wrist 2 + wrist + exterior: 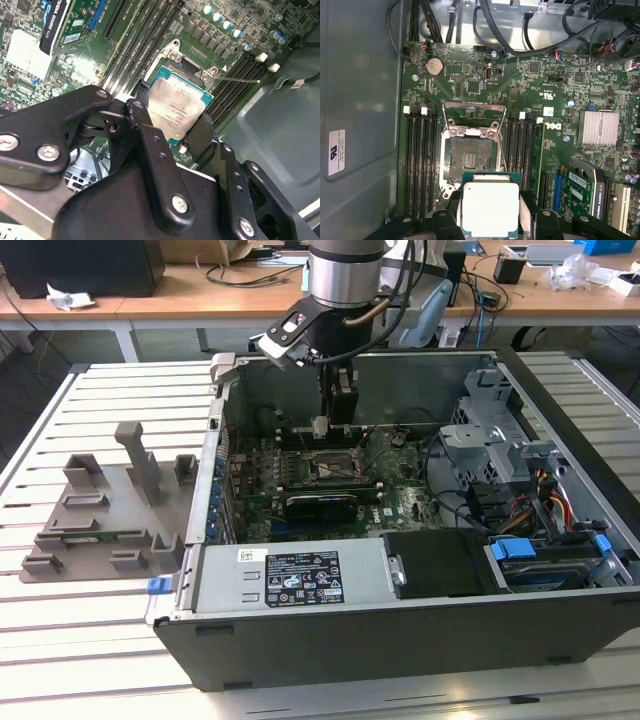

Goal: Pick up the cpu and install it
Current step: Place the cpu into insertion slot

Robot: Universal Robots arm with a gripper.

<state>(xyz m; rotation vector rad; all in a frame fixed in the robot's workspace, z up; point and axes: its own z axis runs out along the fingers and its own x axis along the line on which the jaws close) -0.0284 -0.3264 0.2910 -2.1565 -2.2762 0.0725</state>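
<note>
The cpu (487,210), a small square chip with a shiny silver top and green rim, hangs level between my black fingers (454,201) in both wrist views. My gripper (490,202) is shut on its two opposite edges. The chip (176,112) sits a little above the motherboard, just beside the open dark socket (470,159), whose metal frame (473,131) stands raised. In the exterior view my gripper (335,425) reaches down inside the open computer case (420,640), right over the socket (335,468).
Rows of memory slots (420,160) flank the socket on both sides. A heatsink (598,127) and an expansion card (582,187) lie nearby. Cables (530,30) run along the case wall. A grey slotted holder block (110,505) rests on the slatted table (60,640) at the exterior view's left.
</note>
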